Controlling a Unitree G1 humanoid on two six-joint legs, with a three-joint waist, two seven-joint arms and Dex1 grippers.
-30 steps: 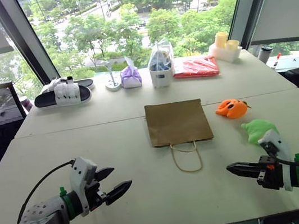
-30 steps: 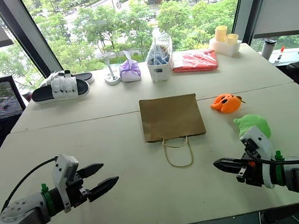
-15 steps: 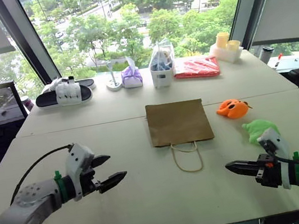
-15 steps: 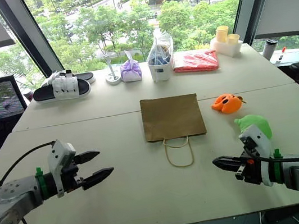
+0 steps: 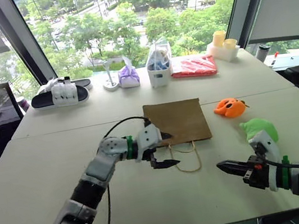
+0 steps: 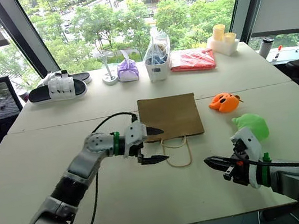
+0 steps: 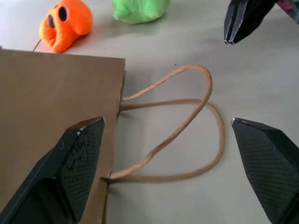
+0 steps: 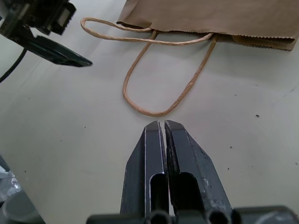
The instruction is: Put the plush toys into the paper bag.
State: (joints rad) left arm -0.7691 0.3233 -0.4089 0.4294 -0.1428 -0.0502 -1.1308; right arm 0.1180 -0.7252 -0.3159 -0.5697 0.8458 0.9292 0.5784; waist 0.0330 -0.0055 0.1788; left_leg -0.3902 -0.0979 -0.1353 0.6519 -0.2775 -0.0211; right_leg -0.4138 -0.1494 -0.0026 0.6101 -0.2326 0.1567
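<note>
Left gripper (image 6: pixel 151 144) spread astride paper bag (image 6: pixel 170 116) edge.

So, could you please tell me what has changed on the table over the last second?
The left tool swung in from the near left to the paper bag's handle end, open, one finger over the bag edge, holding nothing. The right tool, shut, barely shifted. The bag, orange toy and green toy stayed put.

A plain brown paper bag (image 7: pixel 51 107) with tan twisted cord handles (image 7: pixel 180 130) lies on a pale cream desk (image 5: pixel 60 160), between glossy black fingers (image 7: pixel 77 154). Beyond the fingers sit a bright orange plush toy (image 7: pixel 64 23) with dark markings and a light green plush toy (image 7: pixel 140 9). Far past them are a purple pouch (image 5: pixel 129 76) and a red packet (image 5: pixel 195 67).
</note>
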